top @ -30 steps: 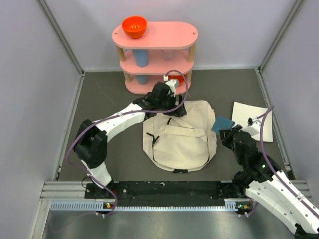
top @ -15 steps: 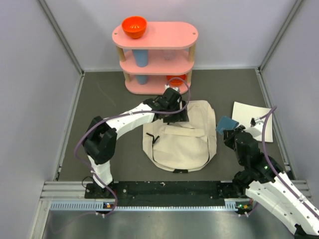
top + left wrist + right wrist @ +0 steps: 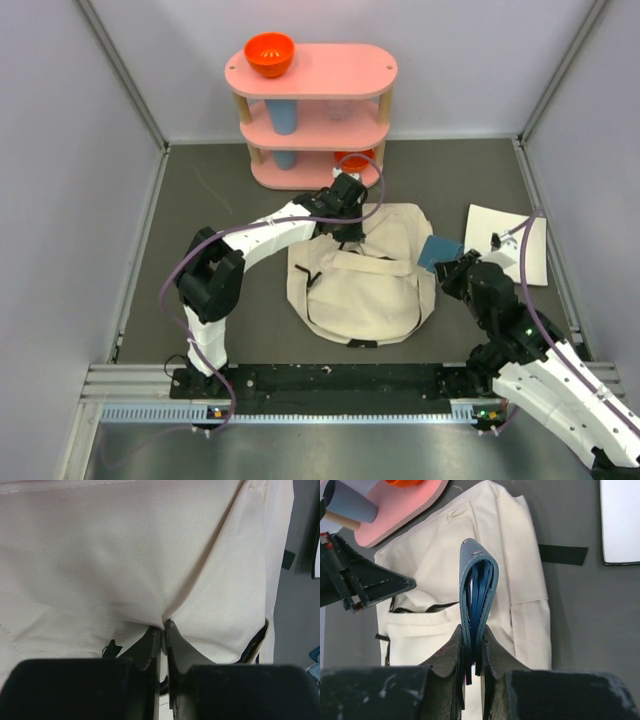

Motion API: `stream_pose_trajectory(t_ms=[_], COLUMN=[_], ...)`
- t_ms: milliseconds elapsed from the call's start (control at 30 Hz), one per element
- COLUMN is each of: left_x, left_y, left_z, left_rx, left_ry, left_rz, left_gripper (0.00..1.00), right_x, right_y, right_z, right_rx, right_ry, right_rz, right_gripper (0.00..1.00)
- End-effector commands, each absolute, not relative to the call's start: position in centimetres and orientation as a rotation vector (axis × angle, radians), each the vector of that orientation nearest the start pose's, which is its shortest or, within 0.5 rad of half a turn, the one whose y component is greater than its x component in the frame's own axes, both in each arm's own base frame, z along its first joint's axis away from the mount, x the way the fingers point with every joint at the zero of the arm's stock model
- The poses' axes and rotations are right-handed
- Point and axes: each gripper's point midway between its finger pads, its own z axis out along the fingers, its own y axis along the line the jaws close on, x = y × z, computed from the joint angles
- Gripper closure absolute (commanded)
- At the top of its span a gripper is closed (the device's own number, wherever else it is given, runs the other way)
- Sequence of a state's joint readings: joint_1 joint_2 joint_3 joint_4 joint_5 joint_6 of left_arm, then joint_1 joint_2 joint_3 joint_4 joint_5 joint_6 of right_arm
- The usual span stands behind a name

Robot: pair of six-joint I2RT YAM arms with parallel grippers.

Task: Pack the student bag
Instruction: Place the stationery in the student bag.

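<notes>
left gripper (image 3: 164, 626) pinched bag (image 3: 125, 555) cloth, right gripper (image 3: 473, 632) clamped a blue wallet (image 3: 477, 580). I worried the thin pinch would slip, dropping the opening shut.

The bag (image 3: 125, 555) is cut off by the edges of the left wrist view. The lower end of the blue booklet (image 3: 476, 595) is hidden inside the right tool (image 3: 473, 636). The white sheet (image 3: 620, 520) is cropped there.

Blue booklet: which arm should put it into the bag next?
Right. The right gripper is shut on the blue booklet, beside the right edge of the student bag. The left gripper is pinching the bag's fabric near its top, likely to hold it open.
</notes>
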State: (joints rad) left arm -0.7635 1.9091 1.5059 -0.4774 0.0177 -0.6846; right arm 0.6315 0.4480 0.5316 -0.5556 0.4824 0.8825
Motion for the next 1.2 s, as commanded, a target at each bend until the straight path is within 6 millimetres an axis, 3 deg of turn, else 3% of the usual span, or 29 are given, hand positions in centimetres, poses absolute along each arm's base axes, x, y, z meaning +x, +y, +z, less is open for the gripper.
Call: stream_pose_trajectory(t_ms=[0,133,167,267,367,467,700,1100,1167], left_x=[33.1,33.6,33.9,34.6,35.3,36.0,36.1,35.4,35.4], left_y=[-37.2,-37.6,-37.9,-38.5,-38.7,-38.1,-37.4,-37.3,-37.3], left_z=[10.3,12.1,13.5,16.6,19.3,20.6,21.3,22.5,22.7], left_rx=[0.175,0.189,0.196,0.194,0.182,0.155,0.088,0.064,0.065], left_ry=[2.565,2.524,2.498,2.440,2.394,2.368,2.355,2.326,2.322], left_rz=[-0.665,-0.700,-0.733,-0.807,-0.888,-0.921,-1.077,-1.179,-1.181], left_gripper=[1.00,1.00,1.00,1.00,1.00,1.00,1.00,1.00,1.00], right_x=[22.1,22.0,21.8,21.5,21.2,21.0,19.7,21.8,22.0], right_y=[11.5,14.0,15.3,17.3,18.8,19.5,21.9,24.0,24.8], right_z=[19.7,20.9,22.0,22.5,22.6,21.9,19.4,16.1,16.6], right_rx=[0.495,0.397,0.363,0.346,0.353,0.383,0.429,0.573,0.551], right_ry=[1.901,1.891,1.865,1.867,1.874,1.886,1.947,1.957,1.916], right_rz=[0.626,0.766,0.854,0.990,1.095,1.162,1.371,1.467,1.528], right_gripper=[0.99,0.99,0.99,1.00,1.00,1.00,1.00,1.00,1.00])
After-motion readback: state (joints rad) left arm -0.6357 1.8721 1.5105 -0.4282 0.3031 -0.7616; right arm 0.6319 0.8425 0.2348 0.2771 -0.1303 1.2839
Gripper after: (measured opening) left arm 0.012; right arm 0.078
